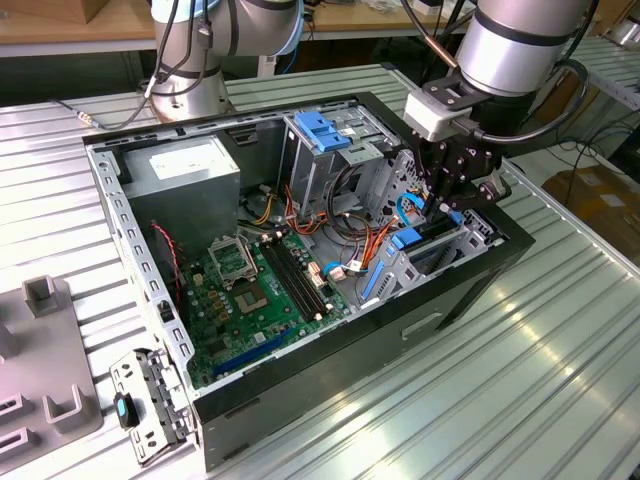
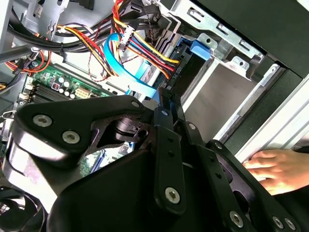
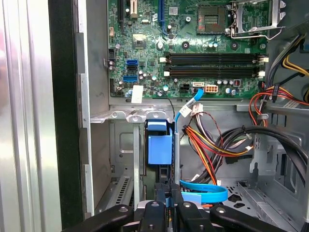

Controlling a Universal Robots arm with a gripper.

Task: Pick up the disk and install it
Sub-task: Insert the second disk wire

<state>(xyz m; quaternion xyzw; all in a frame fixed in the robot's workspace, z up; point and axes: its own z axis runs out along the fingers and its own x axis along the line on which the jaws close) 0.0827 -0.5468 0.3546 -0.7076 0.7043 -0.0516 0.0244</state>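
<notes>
One open computer case [image 1: 300,400] lies on its side on a ribbed metal table [image 1: 520,380]. One black gripper [image 1: 447,205] on a grey Universal Robots arm [image 1: 520,45] reaches down into the case at the corner toward the exterior view's right. Its fingers are drawn close together, pinching the top edge of the one disk [image 3: 160,150], which stands on edge in a metal bay [image 3: 126,159] near the case's wall; the disk's blue plastic carrier frame faces the camera in the first wrist view.

Inside the case lie one green motherboard [image 1: 245,290] with four long black memory slots [image 3: 212,64] and a square processor socket [image 3: 212,17], one grey box-shaped power supply [image 1: 195,185], one silver cage with a wide blue handle [image 1: 322,135], and a tangle of red, yellow, orange and black wires [image 2: 140,41] with a flat blue ribbon cable [image 2: 128,72].

One perforated metal bracket [image 1: 150,405] lies on the table beside the case's near corner, next to a grey moulded fixture [image 1: 45,360]. A person's hand [image 2: 280,169] rests on the table outside the case in the second wrist view.
</notes>
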